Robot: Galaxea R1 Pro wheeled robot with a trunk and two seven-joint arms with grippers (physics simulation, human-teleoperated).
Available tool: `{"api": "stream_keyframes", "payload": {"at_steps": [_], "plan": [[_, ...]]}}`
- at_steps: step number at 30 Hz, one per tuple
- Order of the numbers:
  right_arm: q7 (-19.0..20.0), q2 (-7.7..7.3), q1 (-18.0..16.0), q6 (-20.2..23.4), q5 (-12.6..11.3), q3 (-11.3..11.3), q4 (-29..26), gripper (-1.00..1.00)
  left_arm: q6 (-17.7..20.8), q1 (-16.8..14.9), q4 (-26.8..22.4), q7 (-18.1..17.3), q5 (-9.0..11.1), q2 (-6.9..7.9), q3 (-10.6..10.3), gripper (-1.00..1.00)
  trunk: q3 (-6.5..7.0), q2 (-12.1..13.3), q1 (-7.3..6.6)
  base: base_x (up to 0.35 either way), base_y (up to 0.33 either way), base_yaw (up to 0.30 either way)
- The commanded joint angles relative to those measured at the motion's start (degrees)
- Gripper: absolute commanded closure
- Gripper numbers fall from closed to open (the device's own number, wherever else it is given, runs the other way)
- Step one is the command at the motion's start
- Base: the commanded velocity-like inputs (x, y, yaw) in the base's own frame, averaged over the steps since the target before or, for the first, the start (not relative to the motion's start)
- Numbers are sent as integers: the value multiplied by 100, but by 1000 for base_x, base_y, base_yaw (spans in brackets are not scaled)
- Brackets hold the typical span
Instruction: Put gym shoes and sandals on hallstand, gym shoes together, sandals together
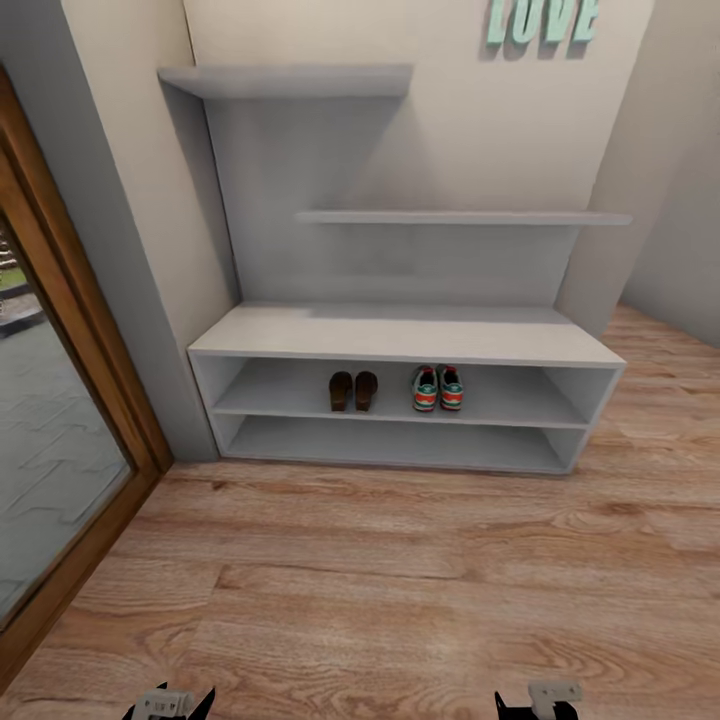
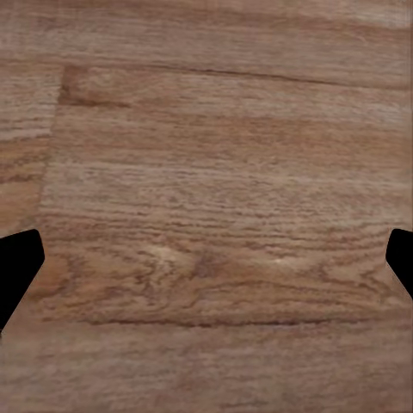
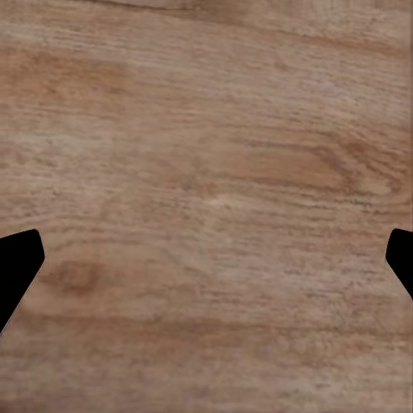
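You face a cream wall [image 1: 470, 130] with teal letters spelling LOVE [image 1: 543, 20] mounted high on it. Wood-plank floor [image 1: 400, 560], light brown with clear grain, runs from below your hands out to the wall and on past it to the right, where a second pale wall [image 1: 680, 200] angles away. Beyond your left hand stands a glass door in a brown wooden frame [image 1: 90, 340], with grey paving [image 1: 40, 450] visible outside. A grey strip [image 1: 110, 250] borders the frame. The light is soft and even.
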Motion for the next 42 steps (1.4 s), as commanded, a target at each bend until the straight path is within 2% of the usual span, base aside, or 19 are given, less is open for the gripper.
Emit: {"api": "stream_keyframes", "payload": {"at_steps": [1,7,31,42], "plan": [[-21,2,-2,-17,61,-45,8,-100,4,-4,7,-58,31,-2,30,-100,18,0,-4,0,0,0],[-21,5,18,-12,61,-47,12,-100,6,-4,10,-58,31,-1,31,-100,151,8,-19,0,0,0],[-12,23,64,-15,52,-42,7,-100,8,-4,11,-55,31,23,33,-100,582,969,-545,0,0,0],[-12,23,65,-15,52,-42,7,-100,9,-4,11,-58,31,-18,33,-100,780,1410,-787,0,0,0]]}}
